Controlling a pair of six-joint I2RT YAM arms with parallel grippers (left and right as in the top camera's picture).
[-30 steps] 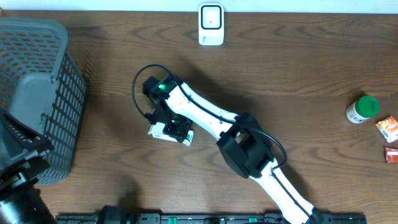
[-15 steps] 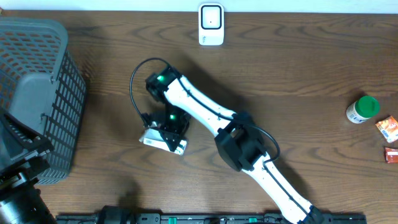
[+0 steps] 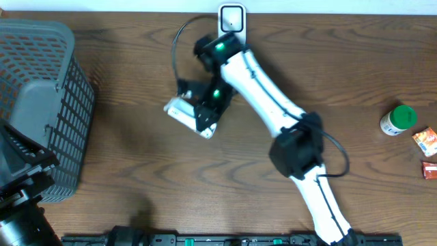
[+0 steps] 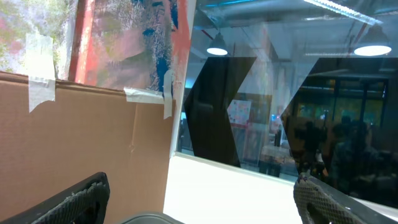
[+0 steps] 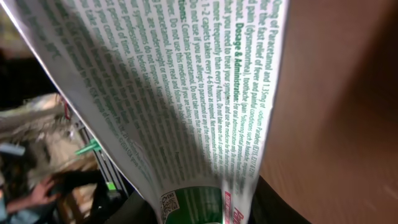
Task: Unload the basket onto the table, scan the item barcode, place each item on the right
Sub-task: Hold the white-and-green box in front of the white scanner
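1. My right gripper [image 3: 205, 113] is closed to a narrow gap on one end of the white medicine box [image 3: 179, 109]. I judge the box is lifted off the table [image 3: 328, 68], though the overhead view alone does not prove it.
2. The box hangs left of centre, below and to the left of the scanner [image 3: 232, 26], which stands at the far edge of the table. The box is near the scanner but not yet in front of it.
3. In my right wrist view, a printed side of the box [image 5: 186, 93] fills the frame. It shows dosage text in green and black, and a small square code [image 5: 168, 202] beside a green band.
4. I see no striped barcode, so I cannot tell which face carries it or whether that face is turned toward the scanner.
5. I judge the grip is on the end so that the long faces stay uncovered for reading.
6. My left gripper [image 4: 202, 208] stands wide and holds nothing, its fingers pointing up at the room. That arm sits at the left by the basket [image 3: 41, 82], probably so it is out of the right arm's way.
7. A green-capped bottle [image 3: 398, 119] and some packets [image 3: 425, 141] lie at the far right, well apart from the box.
8. The next move probably calls for carrying the box to the scanner and turning my wrist to find the barcode. With such a short hold on the end, the box could swivel.
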